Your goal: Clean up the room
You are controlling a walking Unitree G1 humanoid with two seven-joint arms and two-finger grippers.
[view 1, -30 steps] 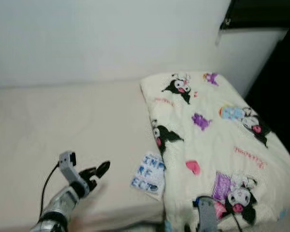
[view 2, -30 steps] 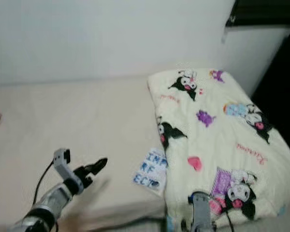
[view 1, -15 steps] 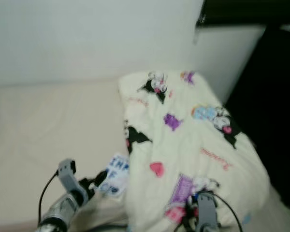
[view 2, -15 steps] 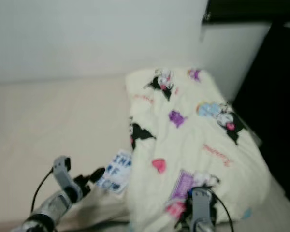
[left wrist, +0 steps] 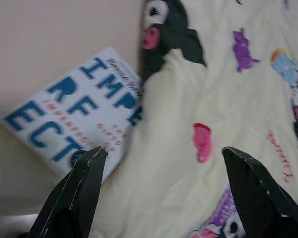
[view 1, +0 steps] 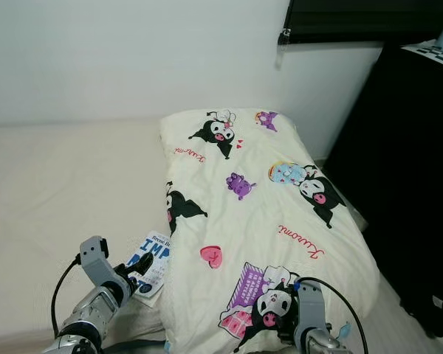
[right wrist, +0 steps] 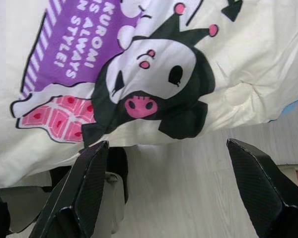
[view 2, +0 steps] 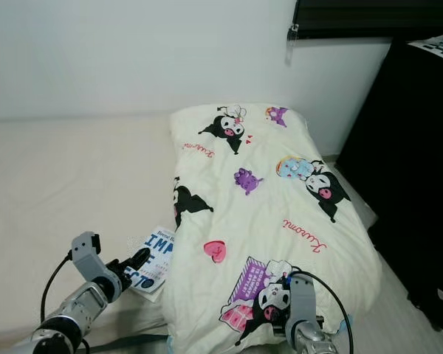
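The camera has swung right since a second ago, and the left gripper (view 1: 139, 267), then over bare mattress, now has its fingertips at the blue-lettered book (view 1: 152, 262) at lower left. That arm reaches up from the bottom edge, its fingers spread wide in the left wrist view, holding nothing. The right gripper (right wrist: 169, 198) sits at the bottom centre, spread wide and empty, at the near edge of the cartoon-print duvet (view 1: 266, 214). The book lies half tucked under the duvet on the cream mattress (view 1: 66, 177), below a white wall (view 1: 133, 51); dark furniture (view 1: 413, 169) stands at right.
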